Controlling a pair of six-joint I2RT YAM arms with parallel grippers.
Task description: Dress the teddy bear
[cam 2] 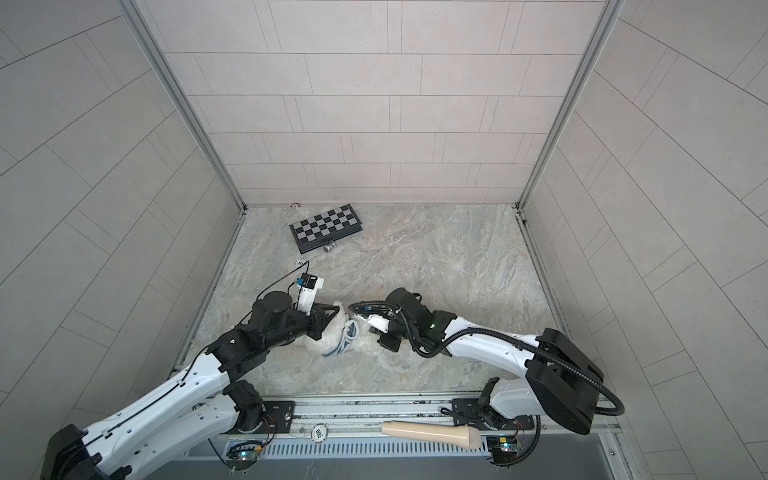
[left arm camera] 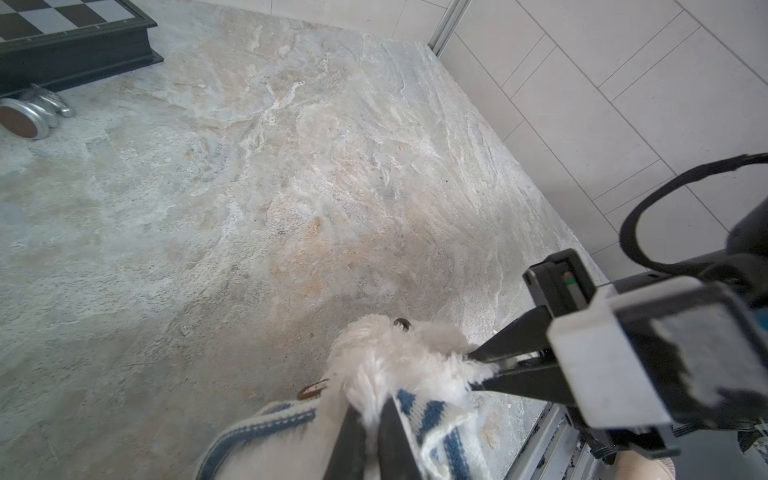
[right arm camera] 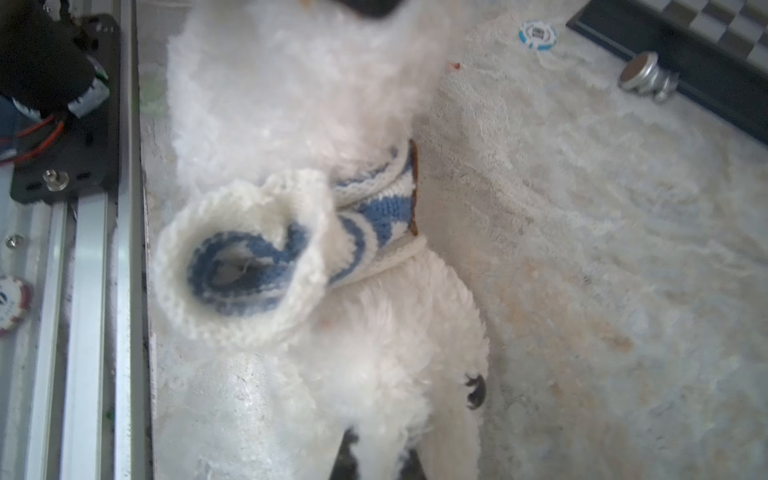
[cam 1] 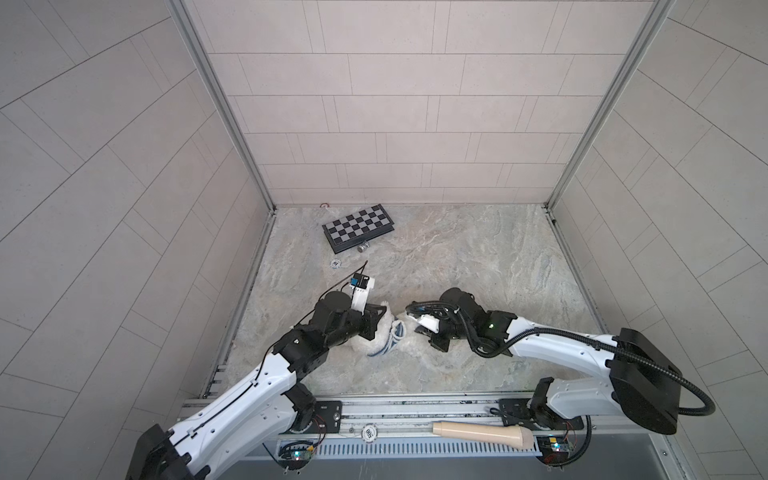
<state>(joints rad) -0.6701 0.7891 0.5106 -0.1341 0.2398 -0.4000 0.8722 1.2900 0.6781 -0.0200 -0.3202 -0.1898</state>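
The white fluffy teddy bear [cam 1: 409,344] lies on the stone tabletop between my two arms, seen in both top views [cam 2: 365,345]. A blue-and-white striped knitted shirt [right arm camera: 291,249] is bunched round its middle, one open cuff turned toward the right wrist camera. My left gripper [left arm camera: 370,436] is shut, pinching white fur at the shirt's edge [left arm camera: 432,419]. Beside a dark eye [right arm camera: 476,390], my right gripper [right arm camera: 378,457] is shut on fur at the bear's head end. In the top views the grippers [cam 1: 384,314] [cam 1: 415,330] face each other across the bear.
A folded chessboard [cam 1: 359,226] lies at the back left with a silver chess piece [cam 1: 363,248] against it. A blue-and-white poker chip [cam 1: 335,264] lies nearer. On the front rail rest a beige handle [cam 1: 482,434] and another chip [cam 1: 368,432]. Tiled walls enclose three sides.
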